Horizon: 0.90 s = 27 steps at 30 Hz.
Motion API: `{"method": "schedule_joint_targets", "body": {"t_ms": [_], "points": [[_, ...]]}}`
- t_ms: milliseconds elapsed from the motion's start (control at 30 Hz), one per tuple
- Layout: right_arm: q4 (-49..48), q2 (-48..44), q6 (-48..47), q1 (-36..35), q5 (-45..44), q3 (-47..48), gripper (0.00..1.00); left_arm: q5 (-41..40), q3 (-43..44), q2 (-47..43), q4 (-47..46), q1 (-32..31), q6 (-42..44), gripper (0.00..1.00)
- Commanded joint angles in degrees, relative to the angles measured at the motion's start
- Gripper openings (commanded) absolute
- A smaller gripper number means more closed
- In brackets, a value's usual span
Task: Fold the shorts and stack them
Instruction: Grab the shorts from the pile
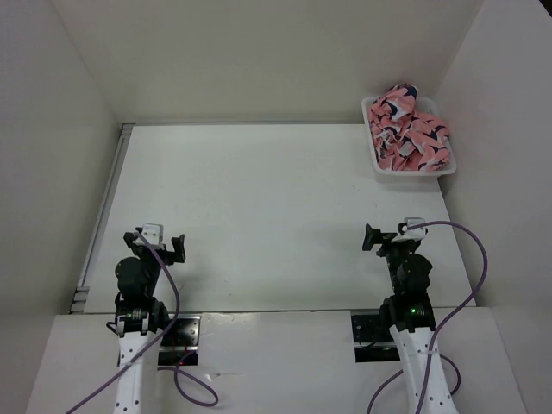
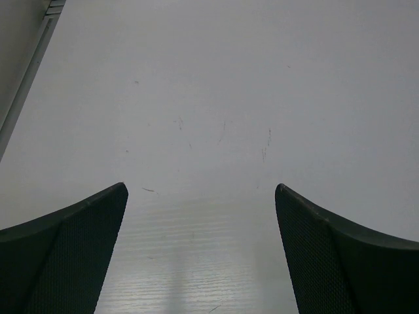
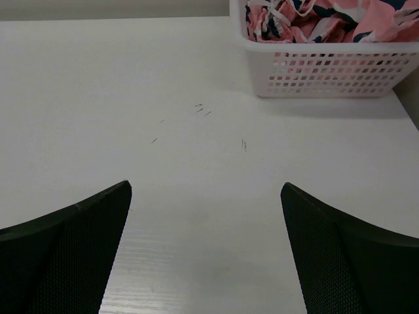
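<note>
Shorts (image 1: pixel 407 129) are sitting crumpled in the white basket (image 1: pixel 412 172) at the table's (image 1: pixel 276 207) far right corner, bulging over its rim. Left gripper (image 2: pixel 201 190) and right gripper (image 3: pixel 206 186) are hovering at the near edge, fingers spread wide, holding nothing.

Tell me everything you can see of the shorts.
The shorts are soft coral-pink cloth printed all over with navy-and-white curved shapes. They lie crumpled and unfolded, heaped in the white mesh basket at the far right corner of the table. They bulge above the basket's rim, with one lump rising at the far side. The right wrist view shows white cord-like strands among the folds. Only the basket touches them. How many pieces the heap holds cannot be told.
</note>
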<state>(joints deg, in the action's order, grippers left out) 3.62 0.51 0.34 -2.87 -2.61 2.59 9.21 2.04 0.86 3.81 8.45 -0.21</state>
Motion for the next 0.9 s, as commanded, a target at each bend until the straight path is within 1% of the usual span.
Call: {"method": "schedule_joint_targets", "body": {"t_ms": [0, 33, 67, 100, 133, 167, 200, 233, 267, 300, 333, 367, 400, 433, 467, 500, 533, 567, 633, 667, 700, 733, 767, 800, 833, 867], "points": [[-3.18, -0.95, -0.34, -0.55, 0.58, -2.68, 1.0, 0.02, -1.25, -1.39, -2.41, -0.19, 0.21, 1.0], [-3.18, -0.95, -2.08, -0.55, 3.29, -1.81, 1.0, 0.02, -1.25, -1.39, -2.41, -0.19, 0.21, 1.0], [-2.57, -0.95, -12.36, -0.55, 14.97, -1.1, 1.0, 0.02, -1.25, -1.39, -2.41, -0.19, 0.21, 1.0], [-1.26, -0.95, -18.99, -0.55, 21.01, -0.57, 1.0, 0.02, -1.25, -1.39, -2.41, -0.19, 0.21, 1.0], [-1.24, -0.95, -23.06, -0.55, 25.59, -0.57, 1.0, 0.02, -1.25, -1.39, -2.41, -0.19, 0.21, 1.0], [-1.77, -0.95, -33.02, -0.55, 35.04, 0.04, 1.0, 0.02, -1.25, -1.39, -2.41, -0.19, 0.21, 1.0], [-0.55, -0.95, -39.65, -0.55, 39.74, -0.65, 1.0, 0.02, -1.25, -1.39, -2.41, -0.19, 0.21, 1.0], [6.42, -0.95, -76.52, -0.55, 44.84, -0.66, 1.0, 0.02, -1.25, -1.39, -2.41, -0.19, 0.21, 1.0], [8.58, -0.43, -78.28, -1.16, 46.54, -1.27, 0.98, 0.71, -1.25, -1.39, -2.41, -0.19, 0.21, 1.0], [4.77, -0.43, -83.34, -1.17, 41.16, -2.49, 1.0, 5.42, -0.03, -1.39, -2.41, -0.19, 0.21, 1.0], [6.91, -1.12, -92.88, -1.69, 39.11, -2.5, 0.98, 12.08, 0.5, -1.39, -2.41, -0.19, 0.21, 1.0], [6.93, -1.13, -100.54, -1.7, 36.82, -2.5, 1.0, 15.62, 0.51, -1.39, -4.5, -0.19, 0.21, 1.0], [6.93, -1.13, -104.01, -1.7, 35.15, -1.98, 1.0, 17.92, 0.51, -1.39, -8.43, -0.19, 0.21, 1.0], [1.53, -1.13, -105.27, -1.7, 35.13, -1.97, 1.0, 23.51, 0.51, -1.39, -11.52, -0.19, 0.21, 1.0], [-5.13, -1.13, -100.49, -1.7, 36.26, -1.97, 1.0, 32.88, 0.51, -1.39, -3.37, -0.19, 0.21, 1.0], [-11.55, -1.13, -96.36, -1.7, 39.93, -1.97, 1.0, 39.67, 1.46, -1.39, 9.07, -0.19, 0.21, 1.0], [-18.84, -0.43, -93.27, -1.7, 41.53, -0.23, 1.0, 37.39, -0.36, -1.39, 8.67, -0.19, 0.21, 1.0], [-18.91, 2.79, -93.24, -1.7, 42.33, 1.52, 1.0, 37.89, -1.07, -1.39, -3.78, -0.8, 0.21, 1.0], [-16.38, 10.6, -94.65, -2.31, 40.33, 11.34, 1.0, 38.77, -0.02, 0.8, -11.77, -1.5, 0.21, 1.0], [-16.36, 16.13, -93.34, -2.92, 38.32, 15.91, 1.0, 40.34, 0.67, 2.63, -19.99, -2.11, 0.21, 1.0], [-16.36, 28.89, -86.8, -4.67, 35.25, 21.0, 1.0, 41.58, 2.07, 9.0, -22.34, -2.12, 0.21, 1.0], [-18.01, 35.54, -80.38, -6.16, 25.56, 32.1, 1.0, 41.59, 4.78, 14.03, -22.88, -3.25, 0.21, 1.0], [-18.03, 49.36, -72.58, -7.83, 18.5, 38.39, 1.0, 39.93, 13.16, 26.26, -20.8, -5.44, 0.21, 1.0], [-16.38, 56.28, -58.23, -8.98, 11.65, 51.94, 1.0, 37.57, 18.82, 32.73, -18.17, -7.03, 0.21, 1.0], [-10.44, 63.05, -51.3, -8.38, 0.53, 58.78, 1.0, 34.67, 24.96, 39.32, -14.49, -9.13, 0.21, 1.0], [-5.34, 75.74, -42.09, -4.55, -1.59, 71.72, 1.0, 25.07, 38.51, 52.09, -12.36, -13.41, 0.21, 1.0]]}}
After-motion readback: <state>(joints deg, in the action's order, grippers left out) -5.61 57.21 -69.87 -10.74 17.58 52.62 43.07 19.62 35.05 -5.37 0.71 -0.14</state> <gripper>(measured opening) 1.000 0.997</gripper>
